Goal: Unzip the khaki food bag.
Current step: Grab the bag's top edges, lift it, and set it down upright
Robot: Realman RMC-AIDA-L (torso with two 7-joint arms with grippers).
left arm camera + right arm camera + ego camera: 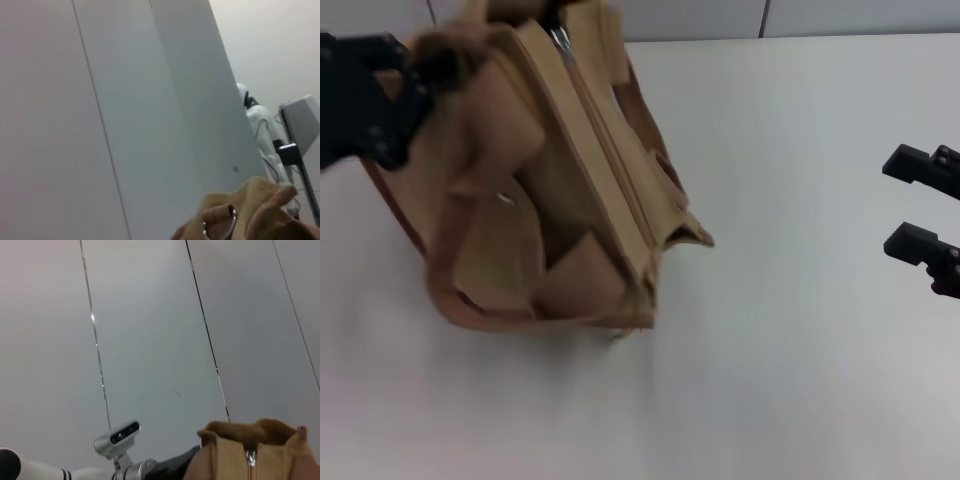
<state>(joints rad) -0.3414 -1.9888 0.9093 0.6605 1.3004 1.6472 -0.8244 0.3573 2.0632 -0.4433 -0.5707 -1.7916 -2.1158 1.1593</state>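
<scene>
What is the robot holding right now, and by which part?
The left gripper grips the khaki food bag at its upper far corner, by a brown webbing handle. The right gripper holds nothing, open, apart from the bag.

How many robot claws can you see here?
2. The left gripper is at the bag's top far corner; the right gripper hovers over the table, well away from it.
</scene>
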